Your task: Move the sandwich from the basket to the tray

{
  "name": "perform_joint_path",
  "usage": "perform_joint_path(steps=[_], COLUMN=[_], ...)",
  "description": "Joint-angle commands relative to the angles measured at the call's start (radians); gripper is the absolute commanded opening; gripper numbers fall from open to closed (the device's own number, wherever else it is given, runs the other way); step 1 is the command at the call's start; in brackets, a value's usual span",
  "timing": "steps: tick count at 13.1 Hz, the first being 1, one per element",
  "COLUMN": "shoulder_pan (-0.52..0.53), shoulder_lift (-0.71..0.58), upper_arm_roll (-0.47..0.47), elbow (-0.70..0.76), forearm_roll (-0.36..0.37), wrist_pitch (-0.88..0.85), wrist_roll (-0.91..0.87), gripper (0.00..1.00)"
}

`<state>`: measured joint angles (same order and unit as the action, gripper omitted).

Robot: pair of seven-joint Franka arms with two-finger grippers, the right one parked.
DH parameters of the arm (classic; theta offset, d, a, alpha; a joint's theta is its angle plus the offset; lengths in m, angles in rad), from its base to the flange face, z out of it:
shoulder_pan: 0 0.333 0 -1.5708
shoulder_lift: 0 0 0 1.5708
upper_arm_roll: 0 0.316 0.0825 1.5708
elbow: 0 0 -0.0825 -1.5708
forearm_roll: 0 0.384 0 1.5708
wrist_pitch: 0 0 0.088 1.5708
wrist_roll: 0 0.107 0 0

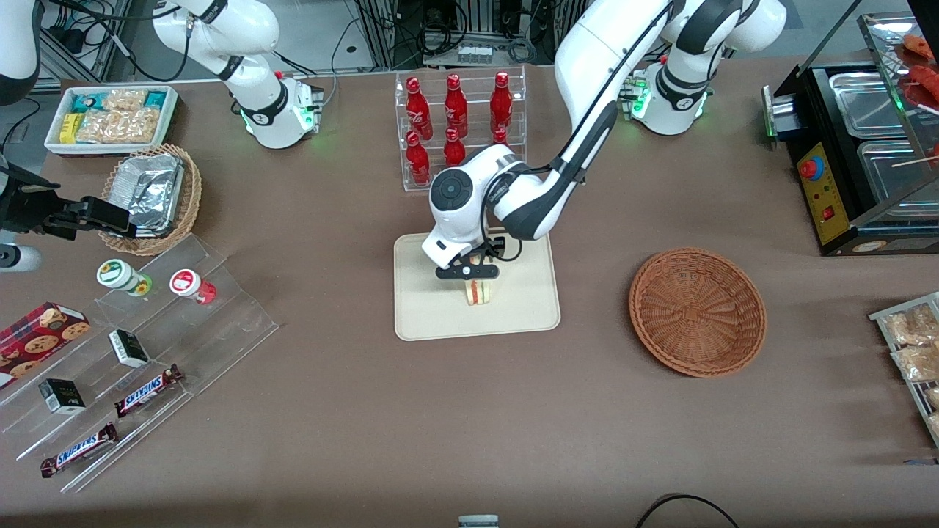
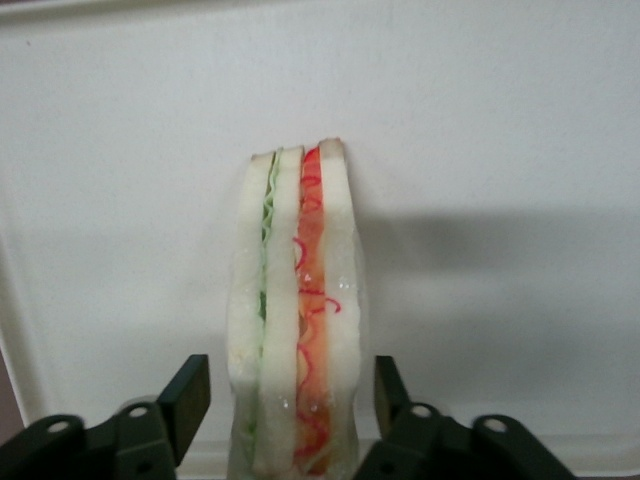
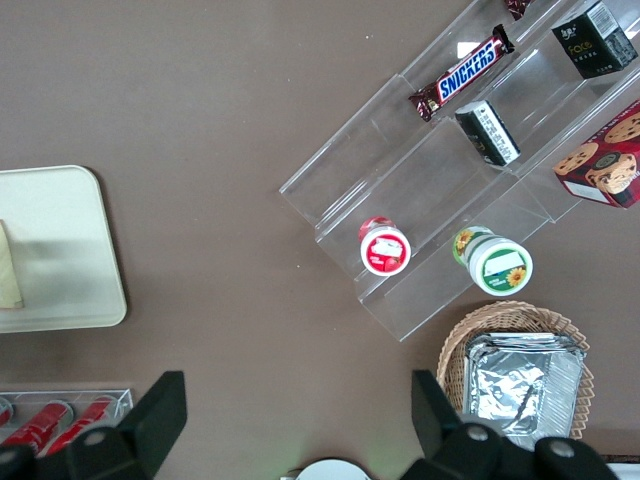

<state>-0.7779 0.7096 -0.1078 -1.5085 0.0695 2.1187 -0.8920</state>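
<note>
**Sandwich standing on the tray, hand released around it**

From the front we see the left arm's hand (image 1: 469, 274) low over the cream tray (image 1: 528, 308), right above the sandwich (image 1: 479, 292). The sandwich stands on the tray on its edge, near the tray's middle, its red and green layers facing the camera. The round reddish-brown wicker basket (image 1: 697, 312) sits on the brown table (image 1: 411, 425) well apart from the tray, toward the working arm's end, with nothing in it. A clear rack of red cola bottles (image 1: 458, 121) stands farther from the camera than the tray. Toward the parked arm's end we see a foil-lined basket (image 1: 150, 194) and a clear stepped display (image 1: 147, 367) with Snickers bars.

At the left wrist we see the sandwich (image 2: 295, 320) upright on the pale tray surface (image 2: 500, 150), between the two dark fingers (image 2: 185, 395). A gap shows on each side, so the hand (image 2: 290, 400) is released and touches no bread.

From the right wrist we see a corner of the tray (image 3: 70, 250) with a pale sliver of the sandwich (image 3: 8, 270) on it, plus the stepped display (image 3: 450, 190) and the foil-lined basket (image 3: 515, 375).
</note>
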Motion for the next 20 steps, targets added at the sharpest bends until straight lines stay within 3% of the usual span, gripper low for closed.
perform_joint_path(steps=[1, 12, 16, 20], shoulder_pan=[0.005, 0.236, 0.429, 0.604], shoulder_lift=[-0.079, -0.458, -0.634, -0.717], upper_arm_roll=[0.02, 0.022, 0.022, 0.023], elbow=[0.008, -0.039, -0.134, -0.141], forearm_roll=[0.007, -0.002, -0.053, -0.089], wrist_pitch=[-0.037, -0.376, -0.471, -0.565], wrist_roll=[-0.025, 0.016, 0.299, 0.569], gripper=[1.0, 1.0, 1.0, 1.0])
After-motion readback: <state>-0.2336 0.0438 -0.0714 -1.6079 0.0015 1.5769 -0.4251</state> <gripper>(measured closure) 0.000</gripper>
